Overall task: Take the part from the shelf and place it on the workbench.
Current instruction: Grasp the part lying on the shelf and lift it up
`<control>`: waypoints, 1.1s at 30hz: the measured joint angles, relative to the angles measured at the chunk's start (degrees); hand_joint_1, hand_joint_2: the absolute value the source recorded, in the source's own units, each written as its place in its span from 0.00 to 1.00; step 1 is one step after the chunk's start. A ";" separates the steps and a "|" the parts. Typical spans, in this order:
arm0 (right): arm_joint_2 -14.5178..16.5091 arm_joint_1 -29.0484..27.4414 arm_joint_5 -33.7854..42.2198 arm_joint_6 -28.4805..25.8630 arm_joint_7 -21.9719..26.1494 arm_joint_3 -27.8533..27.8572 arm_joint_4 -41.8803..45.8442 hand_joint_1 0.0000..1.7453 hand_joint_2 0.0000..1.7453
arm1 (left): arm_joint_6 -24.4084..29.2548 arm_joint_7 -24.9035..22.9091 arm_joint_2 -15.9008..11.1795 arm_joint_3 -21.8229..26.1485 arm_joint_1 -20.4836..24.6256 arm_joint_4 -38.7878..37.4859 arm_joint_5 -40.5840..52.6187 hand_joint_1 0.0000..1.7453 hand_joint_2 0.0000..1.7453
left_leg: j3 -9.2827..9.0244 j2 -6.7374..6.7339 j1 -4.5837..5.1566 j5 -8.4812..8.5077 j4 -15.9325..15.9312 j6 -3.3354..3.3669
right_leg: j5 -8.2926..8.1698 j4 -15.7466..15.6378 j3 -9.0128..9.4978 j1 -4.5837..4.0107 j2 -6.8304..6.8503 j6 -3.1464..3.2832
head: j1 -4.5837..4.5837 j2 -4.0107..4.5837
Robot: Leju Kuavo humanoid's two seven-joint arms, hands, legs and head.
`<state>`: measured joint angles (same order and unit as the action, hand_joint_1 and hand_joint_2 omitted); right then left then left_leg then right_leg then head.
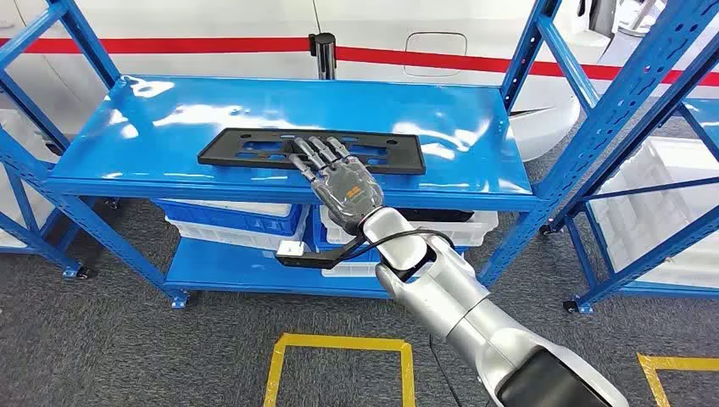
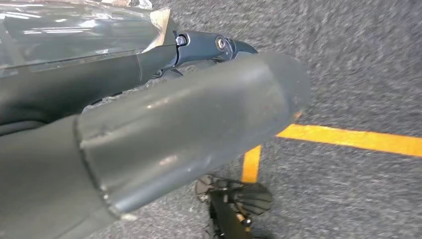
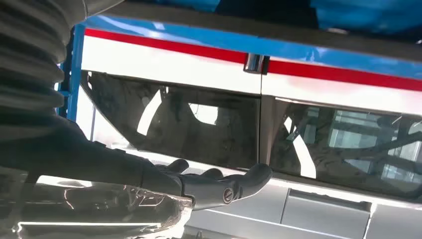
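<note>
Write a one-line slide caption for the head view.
Right hand reaches over the flat black part lying on the blue shelf, fingers laid across it.

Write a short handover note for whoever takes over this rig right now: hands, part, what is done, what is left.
Right hand: reached out over the top shelf, fingers laid flat on the black part, not closed around it.
Left hand: hangs low over the floor beside yellow floor tape; holds nothing that can be seen, finger state unclear.
Part: lies flat on the blue top shelf, near its front edge.
Done: the reach.
Left: grip the part, lift it, carry it to the workbench, set it down.
</note>
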<state>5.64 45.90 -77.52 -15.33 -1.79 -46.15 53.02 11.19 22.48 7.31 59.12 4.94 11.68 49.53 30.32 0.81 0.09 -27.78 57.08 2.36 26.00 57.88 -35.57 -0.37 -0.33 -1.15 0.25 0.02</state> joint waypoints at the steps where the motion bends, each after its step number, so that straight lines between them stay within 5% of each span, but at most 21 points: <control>1: 0.01 0.05 0.00 0.00 0.00 0.00 0.01 0.00 1.00 | -0.01 -0.01 -0.01 0.00 0.04 0.00 -0.01 0.00 0.00 | 0.06 0.00 -0.03 -0.17 -0.09 -0.27 | 0.19 -0.06 0.29 -0.13 0.01 0.37 | -0.02 0.00; 6: 0.27 0.27 0.01 -0.01 0.01 0.00 0.07 0.00 1.00 | -0.05 0.00 -0.07 0.01 -0.02 0.00 -0.02 0.00 0.00 | 0.59 -0.20 -0.23 -1.80 3.32 -1.47 | -0.90 -1.40 2.71 1.01 0.09 2.43 | -0.22 0.00; 10: 0.58 0.42 0.00 -0.01 0.02 -0.03 0.07 0.00 1.00 | -0.09 -0.01 -0.05 0.02 -0.01 -0.01 0.00 0.00 0.00 | 8.60 -0.38 -1.29 -6.70 15.68 -3.17 | -0.13 -1.64 3.71 1.22 0.15 2.95 | -0.36 0.00; 12: 0.57 0.21 0.01 -0.01 0.02 -0.03 0.05 0.00 1.00 | -0.09 -0.01 -0.06 0.02 -0.05 -0.01 0.00 0.00 0.00 | 10.02 -0.56 -1.91 -4.52 14.86 -3.86 | 0.48 -1.62 4.30 1.46 0.03 2.50 | -0.38 0.00; 14: 0.57 0.16 0.01 -0.01 0.02 -0.03 0.04 0.00 1.00 | -0.09 -0.01 -0.08 0.02 -0.06 -0.02 0.00 0.00 0.00 | 7.58 -0.81 -2.48 0.94 7.22 -4.37 | 1.29 -1.61 5.23 1.76 -0.08 1.78 | -0.40 0.00; 17: 0.59 0.26 0.00 0.00 0.03 -0.04 0.00 0.00 1.00 | -0.15 -0.01 -0.09 0.01 -0.05 -0.06 -0.06 0.00 0.00 | 5.19 -0.94 -2.34 2.68 0.51 -3.68 | 2.24 -1.57 6.21 1.55 -0.18 0.34 | -0.55 -0.01; 21: 0.66 0.43 -0.01 -0.01 0.10 -0.02 0.02 0.00 1.00 | -0.17 0.06 -0.05 0.02 -0.15 -0.08 -0.24 0.00 0.00 | 3.74 -0.70 -1.83 3.13 0.21 -1.43 | 3.11 0.98 5.61 1.18 -0.18 -1.08 | -0.39 -0.01; 25: 0.49 0.28 -0.01 -0.03 0.19 -0.06 -0.12 0.00 1.00 | -0.16 0.18 -0.05 0.02 -0.06 -0.08 -0.24 0.00 0.00 | 2.99 -0.47 -1.35 2.32 0.09 -0.26 | 7.17 14.24 -3.25 1.25 -0.11 -0.26 | -0.32 0.00; 26: 0.41 0.17 -0.01 -0.04 0.24 -0.11 -0.22 0.00 1.00 | -0.16 0.19 -0.05 0.02 -0.08 -0.08 -0.24 0.00 0.00 | 2.72 -0.37 -1.16 2.01 0.09 -0.12 | 7.29 15.53 -4.89 1.20 -0.11 -0.19 | -0.31 0.00; 27: 0.34 0.10 -0.01 -0.04 0.26 -0.17 -0.32 0.00 1.00 | -0.16 0.19 -0.04 0.02 -0.10 -0.08 -0.24 0.00 0.00 | 2.33 -0.25 -0.96 1.67 0.10 -0.06 | 6.37 14.70 -5.48 1.13 -0.11 -0.36 | -0.30 0.00; 30: 0.38 0.19 -0.01 -0.04 0.30 -0.39 -0.45 0.00 1.00 | -0.16 0.19 0.00 0.02 -0.10 -0.10 -0.25 0.00 0.00 | 0.72 0.07 -0.50 0.40 0.11 -0.28 | 0.09 3.63 -2.32 0.52 -0.07 -0.68 | -0.36 -0.01; 33: 0.71 0.30 -0.03 0.02 0.22 -0.57 -0.54 0.00 1.00 | -0.15 0.16 0.13 0.03 -0.01 -0.16 -0.26 0.00 0.00 | -0.12 0.27 -0.36 -0.14 0.31 -1.23 | -1.27 -0.48 -0.56 -0.56 -0.09 1.38 | -0.37 -0.01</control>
<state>6.35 46.19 -77.54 -15.32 -1.57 -46.72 52.48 11.04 22.64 7.44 59.16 4.93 11.52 49.27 30.19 1.08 -0.27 -27.92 57.39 1.13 24.74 57.41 -36.13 -0.93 -0.41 0.23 -0.12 0.02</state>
